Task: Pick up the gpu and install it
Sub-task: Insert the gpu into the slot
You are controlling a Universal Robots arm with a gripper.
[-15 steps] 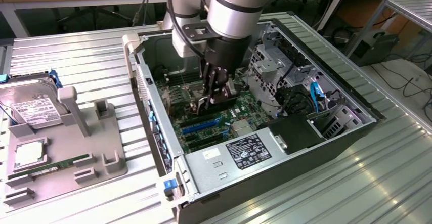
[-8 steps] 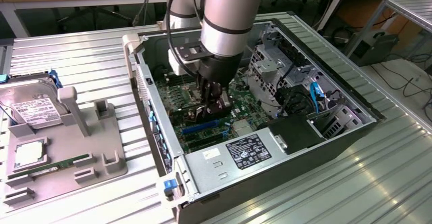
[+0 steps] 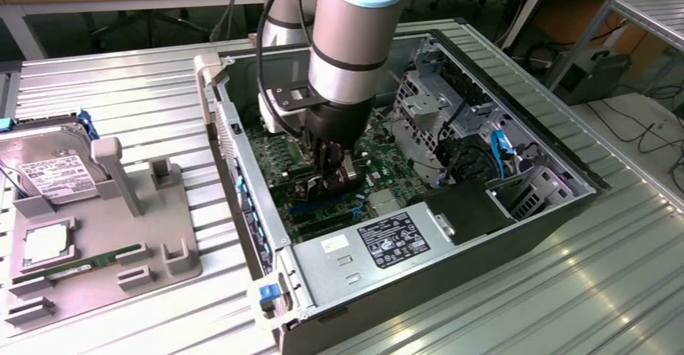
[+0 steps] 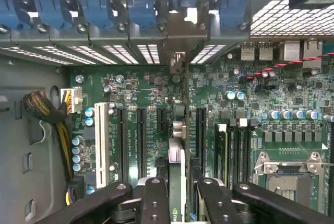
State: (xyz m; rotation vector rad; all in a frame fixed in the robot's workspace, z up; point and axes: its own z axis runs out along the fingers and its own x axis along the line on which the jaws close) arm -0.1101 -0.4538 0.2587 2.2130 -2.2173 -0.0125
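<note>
GPU (image 4: 176, 174), held edge-on between the clenched fingers (image 4: 155, 203) of the gripper (image 4: 177, 203) inside the open computer case (image 3: 556, 203), low over the motherboard (image 4: 250, 109); best kept upright and squared to its expansion slot (image 4: 201, 130), bracket aligned with the rear opening.

Ribbed metal table (image 3: 598, 283), computer case (image 3: 449, 275), grey holder tray (image 3: 160, 251)

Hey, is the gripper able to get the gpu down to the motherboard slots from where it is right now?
Probably yes. The gripper is shut on the gpu, edge-on just above the motherboard inside the open case, and nothing visible lies between card and slots.
</note>
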